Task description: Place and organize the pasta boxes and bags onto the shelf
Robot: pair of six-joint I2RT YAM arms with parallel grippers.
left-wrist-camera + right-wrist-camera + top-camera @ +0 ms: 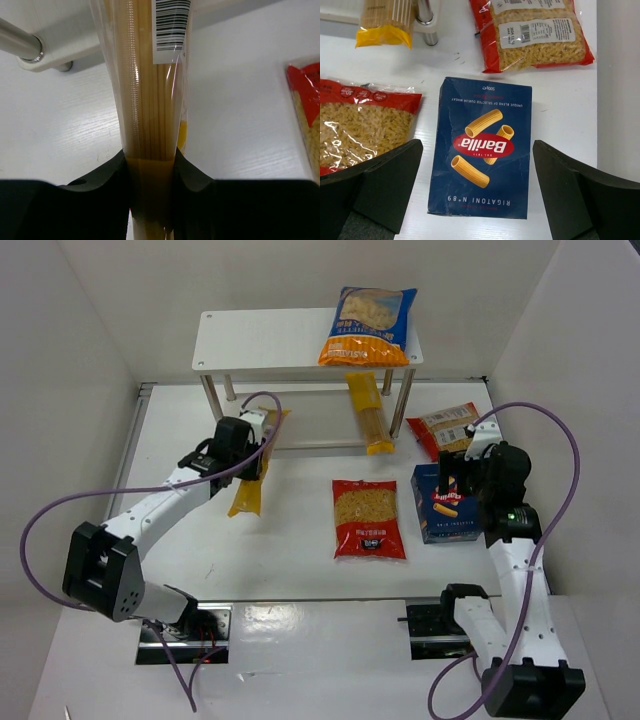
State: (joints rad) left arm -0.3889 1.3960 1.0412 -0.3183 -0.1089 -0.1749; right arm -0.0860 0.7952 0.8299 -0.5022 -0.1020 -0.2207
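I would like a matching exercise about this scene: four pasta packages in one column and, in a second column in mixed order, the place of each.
Column 1
1. large blue-and-orange plastic bag
2. dark blue rectangular cardboard box
3. left long narrow yellow spaghetti bag
4. red plastic bag with a white label

Column 2
A. clamped in the left hand
B. flat on the table, below the open right hand
C. on the top board of the white shelf
D. on the table, right of the shelf's legs

Pairs: 1-C, 2-B, 3-A, 4-D
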